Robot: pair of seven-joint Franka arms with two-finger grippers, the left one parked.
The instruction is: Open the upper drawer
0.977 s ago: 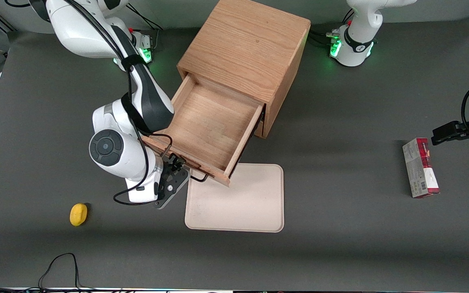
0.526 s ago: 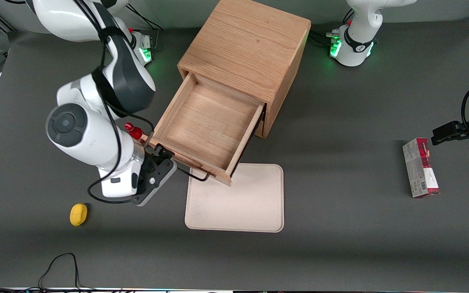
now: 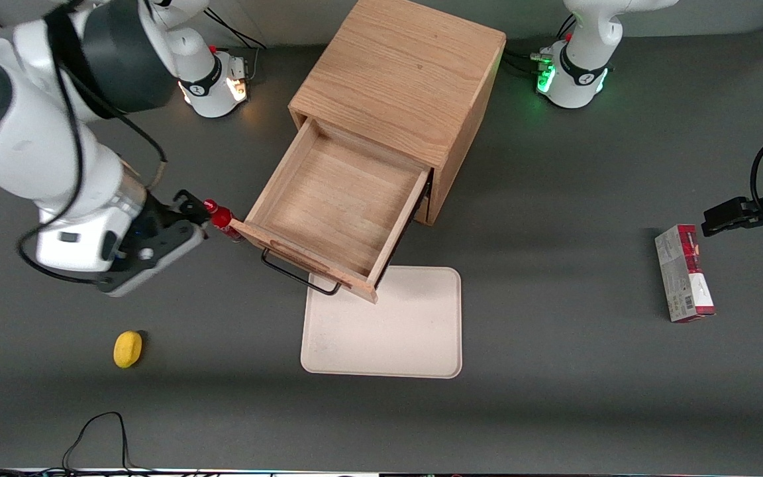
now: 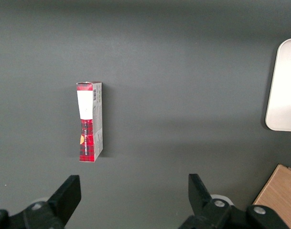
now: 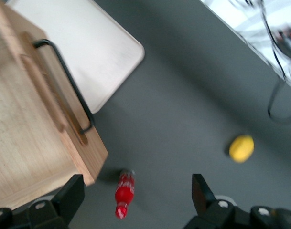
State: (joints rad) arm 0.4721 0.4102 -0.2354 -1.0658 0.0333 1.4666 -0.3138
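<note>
The working arm reaches out over the counter (image 3: pixel 554 411) from its base, its big white-and-black links bent so that the wrist hangs above the counter beside the cabinet, toward the working arm's end. The gripper (image 3: pixel 183 215) sits high, clear of everything, its jaws spread wide and holding nothing; in the right wrist view the two dark fingers (image 5: pixel 71 198) stand well apart with a red bottle on the counter showing between them. A small red bottle (image 3: pixel 221 216) stands on the counter just beside the drawer's front corner, close under the gripper. Nearer to the front camera lies a yellow lemon-like fruit (image 3: pixel 128 348), though its exact kind is hard to tell.

The upper drawer (image 3: pixel 338 202) is pulled well out of the oak cabinet (image 3: pixel 401 73), its shallow wooden tray bare. Its thin black wire handle (image 3: pixel 299 273) is free of the gripper. The drawer front overhangs the edge of a beige tray (image 3: pixel 388 331) lying flat on the counter. Toward the parked arm's end lies a red-and-white box (image 3: pixel 684 273).
</note>
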